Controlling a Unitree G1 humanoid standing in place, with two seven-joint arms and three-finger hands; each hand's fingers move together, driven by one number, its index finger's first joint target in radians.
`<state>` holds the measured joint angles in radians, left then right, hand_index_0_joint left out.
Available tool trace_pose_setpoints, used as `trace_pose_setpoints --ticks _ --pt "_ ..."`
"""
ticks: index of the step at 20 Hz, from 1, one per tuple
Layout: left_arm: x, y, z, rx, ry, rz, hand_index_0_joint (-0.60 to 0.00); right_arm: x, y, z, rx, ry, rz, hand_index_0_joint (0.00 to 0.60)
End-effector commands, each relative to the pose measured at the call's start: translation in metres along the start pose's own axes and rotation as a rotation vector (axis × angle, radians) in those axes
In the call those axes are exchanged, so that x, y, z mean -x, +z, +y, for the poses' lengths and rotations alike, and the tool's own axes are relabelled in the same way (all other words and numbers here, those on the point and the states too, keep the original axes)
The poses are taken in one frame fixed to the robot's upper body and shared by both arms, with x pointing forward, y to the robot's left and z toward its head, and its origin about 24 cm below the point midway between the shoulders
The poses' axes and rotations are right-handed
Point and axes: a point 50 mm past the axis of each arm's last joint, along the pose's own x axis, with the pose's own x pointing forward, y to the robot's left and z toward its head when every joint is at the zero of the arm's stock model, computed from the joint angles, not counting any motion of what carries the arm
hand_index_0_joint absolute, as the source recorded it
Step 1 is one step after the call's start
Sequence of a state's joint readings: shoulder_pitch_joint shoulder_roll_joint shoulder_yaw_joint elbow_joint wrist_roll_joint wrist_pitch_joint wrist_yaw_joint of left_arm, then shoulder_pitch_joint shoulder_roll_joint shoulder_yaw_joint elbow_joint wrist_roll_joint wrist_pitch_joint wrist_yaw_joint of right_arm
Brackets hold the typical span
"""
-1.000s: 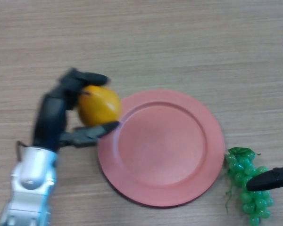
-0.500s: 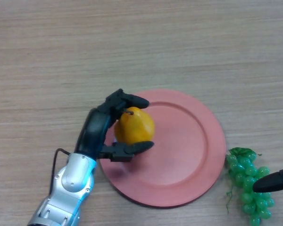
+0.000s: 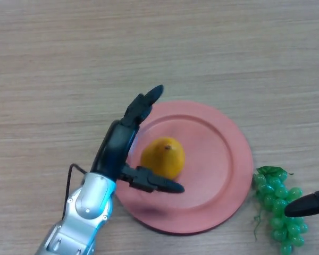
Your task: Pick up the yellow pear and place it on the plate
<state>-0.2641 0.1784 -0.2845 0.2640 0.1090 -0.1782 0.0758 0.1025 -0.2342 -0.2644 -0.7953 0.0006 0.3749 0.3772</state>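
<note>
The yellow pear point(image 3: 163, 157) sits on the red plate point(image 3: 218, 170), left of the plate's centre. My left hand point(image 3: 118, 149) is over the plate's left edge, right beside the pear. Its fingers are spread straight, the upper ones pointing up and away from the pear and the thumb stretched out below it. The hand does not grip the pear. Only a black tip of my right hand point(image 3: 308, 204) shows at the lower right edge, over the grapes.
A bunch of green grapes point(image 3: 279, 207) lies on the wooden table point(image 3: 149, 48) just right of the plate, near the lower right corner.
My left hand carried the pear rightwards from beside the plate onto it, then opened its fingers and let go. The pear now rests on the plate.
</note>
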Motion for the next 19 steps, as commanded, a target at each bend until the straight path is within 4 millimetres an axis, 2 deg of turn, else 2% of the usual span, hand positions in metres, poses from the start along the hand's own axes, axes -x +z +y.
trace_pose_setpoints --ticks 1,4,7,9,10,12,14,19 --pt "-0.003 0.042 0.035 -0.033 0.116 -0.195 0.000 0.005 0.031 -0.009 0.065 -0.041 -0.195 0.000" --pt "0.015 0.073 0.055 -0.050 0.126 -0.256 0.000 0.003 0.034 -0.008 0.051 -0.034 -0.200 0.000" --pt "0.034 0.089 0.072 -0.097 0.138 -0.312 0.000 0.000 0.036 -0.004 0.013 -0.003 -0.198 0.000" --pt "0.052 0.096 0.087 -0.017 0.154 -0.304 0.000 -0.003 0.038 -0.003 0.000 0.013 -0.208 0.000" --pt "0.062 0.102 0.098 0.090 0.172 -0.288 0.000 -0.006 0.038 -0.001 -0.025 0.033 -0.209 0.000" --pt "0.073 0.106 0.114 0.176 0.235 -0.307 0.000 -0.008 0.035 0.000 -0.063 0.053 -0.198 0.000" --pt "0.078 0.111 0.124 0.194 0.257 -0.300 0.000 -0.010 0.032 -0.001 -0.081 0.046 -0.199 0.000" --pt "0.084 0.120 0.125 0.203 0.262 -0.319 0.000 -0.014 0.023 0.004 -0.090 0.069 -0.178 0.000"
